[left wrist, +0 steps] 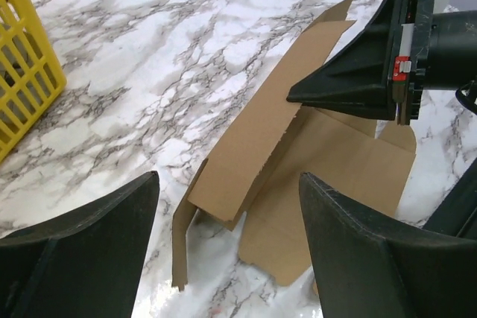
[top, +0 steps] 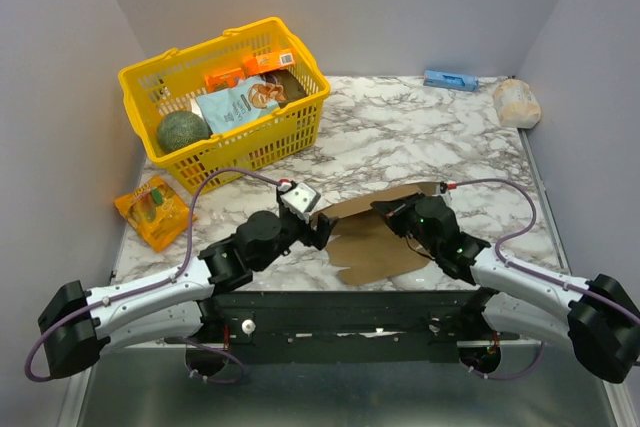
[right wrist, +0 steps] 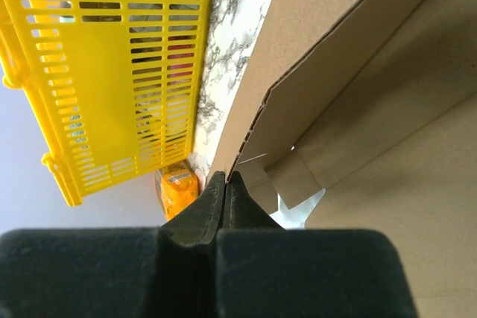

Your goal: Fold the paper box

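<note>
We pinch the flat brown cardboard sheet point(top: 375, 247) in our right tool point(right wrist: 226, 180), just ahead of our open left tool point(left wrist: 227, 176).

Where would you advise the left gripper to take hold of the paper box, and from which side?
Probably the raised long panel of the paper box, at its free end nearest the left gripper, approached from the left, straddling the top edge: it stands tilted up, while the rest lies flat.

No text legible, packet point(top: 240, 105) maybe lettered
</note>
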`<action>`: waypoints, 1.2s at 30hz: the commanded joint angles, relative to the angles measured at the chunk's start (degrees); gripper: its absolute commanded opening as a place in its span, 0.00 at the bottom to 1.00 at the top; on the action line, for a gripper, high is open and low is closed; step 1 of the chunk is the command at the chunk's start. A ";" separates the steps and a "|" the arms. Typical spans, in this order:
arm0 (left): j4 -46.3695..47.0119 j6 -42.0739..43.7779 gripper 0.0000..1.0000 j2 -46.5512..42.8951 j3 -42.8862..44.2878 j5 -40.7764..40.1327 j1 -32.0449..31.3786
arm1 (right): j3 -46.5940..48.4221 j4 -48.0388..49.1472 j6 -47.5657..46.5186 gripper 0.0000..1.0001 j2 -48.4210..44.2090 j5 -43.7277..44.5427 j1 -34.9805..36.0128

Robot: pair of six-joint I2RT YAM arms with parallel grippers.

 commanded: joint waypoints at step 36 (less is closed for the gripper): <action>4.59 -6.69 0.83 22.96 -0.40 24.44 15.36 | -1.75 -5.74 0.01 0.01 -4.23 8.37 0.08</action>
